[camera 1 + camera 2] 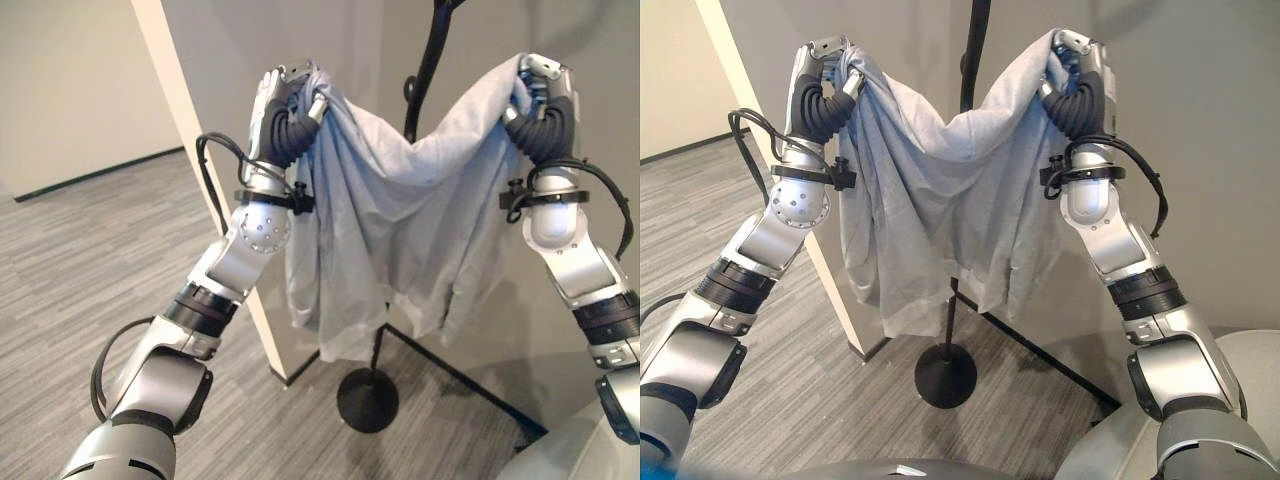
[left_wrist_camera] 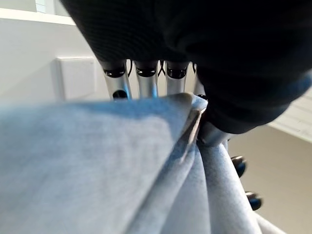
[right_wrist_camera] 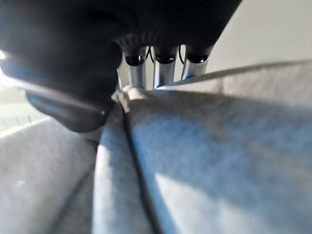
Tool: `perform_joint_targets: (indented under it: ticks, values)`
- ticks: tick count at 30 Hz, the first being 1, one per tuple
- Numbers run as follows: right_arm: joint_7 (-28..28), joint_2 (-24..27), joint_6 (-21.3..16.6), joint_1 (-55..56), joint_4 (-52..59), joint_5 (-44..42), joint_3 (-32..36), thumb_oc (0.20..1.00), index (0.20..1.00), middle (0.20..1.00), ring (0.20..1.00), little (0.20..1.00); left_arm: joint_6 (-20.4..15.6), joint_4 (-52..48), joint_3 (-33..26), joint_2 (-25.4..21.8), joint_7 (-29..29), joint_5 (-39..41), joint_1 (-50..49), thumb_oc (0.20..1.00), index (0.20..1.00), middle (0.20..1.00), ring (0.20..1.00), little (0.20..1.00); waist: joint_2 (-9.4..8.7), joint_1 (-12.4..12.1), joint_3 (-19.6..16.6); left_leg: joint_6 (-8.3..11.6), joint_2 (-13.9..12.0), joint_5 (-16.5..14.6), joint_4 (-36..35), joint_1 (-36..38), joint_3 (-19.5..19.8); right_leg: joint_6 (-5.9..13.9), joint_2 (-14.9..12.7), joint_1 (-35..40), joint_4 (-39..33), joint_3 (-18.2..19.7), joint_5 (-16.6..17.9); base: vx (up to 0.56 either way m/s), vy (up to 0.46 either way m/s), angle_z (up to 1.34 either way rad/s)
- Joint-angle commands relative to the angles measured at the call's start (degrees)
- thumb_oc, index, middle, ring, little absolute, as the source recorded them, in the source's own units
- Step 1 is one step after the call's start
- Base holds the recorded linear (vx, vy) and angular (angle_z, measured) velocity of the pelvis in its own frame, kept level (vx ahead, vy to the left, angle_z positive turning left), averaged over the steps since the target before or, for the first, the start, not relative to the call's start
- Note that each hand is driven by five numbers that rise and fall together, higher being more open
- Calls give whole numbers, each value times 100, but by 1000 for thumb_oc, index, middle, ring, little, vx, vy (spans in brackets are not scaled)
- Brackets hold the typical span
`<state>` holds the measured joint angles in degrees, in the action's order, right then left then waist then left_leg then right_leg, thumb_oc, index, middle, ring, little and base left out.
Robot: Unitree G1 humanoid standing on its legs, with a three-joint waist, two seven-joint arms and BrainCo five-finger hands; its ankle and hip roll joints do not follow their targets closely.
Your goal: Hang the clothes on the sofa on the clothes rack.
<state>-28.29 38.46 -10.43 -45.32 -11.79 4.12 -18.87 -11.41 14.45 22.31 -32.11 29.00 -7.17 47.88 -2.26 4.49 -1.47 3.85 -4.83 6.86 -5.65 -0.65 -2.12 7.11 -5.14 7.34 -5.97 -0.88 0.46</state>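
Pale grey shirt held spread in the air before a black clothes rack.

The left hand and right hand each have their fingers clamped on an upper corner of the soft, creased cloth, which sags between them and hangs in folds, covering the rack's thin pole; its round base stands on the grey striped carpet floor. A cream wall corner rises just behind the left arm, and grey walls stand beyond.
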Motion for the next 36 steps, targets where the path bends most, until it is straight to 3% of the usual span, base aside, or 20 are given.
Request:
perform_joint_targets:
  ticks: [1, 8, 18, 26, 36]
  values:
    - [82, 324, -69, -857, -394, -517, -48, 200, 200, 200, 200, 200, -9, 806, 251, -138, 215, 221, 1111, 200, 200, 200, 200, 200, -32, -206, -102, 72, 108, -925, 65, 653, -102, 155, 106, -216, 97, -578, -113, 0, 0, 0]
    - [363, 155, -23, -1700, -1342, -960, -823, 200, 200, 200, 200, 200, 81, 1786, 694, -143, 188, 349, 1640, 200, 200, 200, 200, 200, -29, -212, -38, 98, 112, -878, 65, 552, -94, 165, 112, -309, 97, -596, -75, 0, 0, 0]
    - [742, -246, 83, -1237, -1831, -824, -1169, 200, 200, 200, 200, 200, 178, 2145, 876, 34, 14, 145, 1490, 200, 200, 200, 200, 200, 4, -203, 113, 83, 129, -855, 65, 469, -74, 168, 90, -392, 97, -618, -54, -2, 1, 0]
    - [744, -408, 141, -612, -1828, -451, -1064, 200, 200, 200, 200, 200, 195, 2077, 800, 90, 13, -4, 1316, 200, 200, 200, 200, 200, 43, -174, 170, 65, 147, -866, 65, 472, -90, 170, 86, -393, 97, -607, -63, 0, 0, 0]
    - [650, -402, 139, 678, -1510, -67, -432, 200, 200, 200, 200, 200, 260, 1919, 499, -25, 102, -212, 1152, 200, 200, 200, 200, 200, 130, -59, 148, 40, 145, -949, 65, 594, -129, 179, 66, -310, 97, -580, -107, 3, 1, 0]
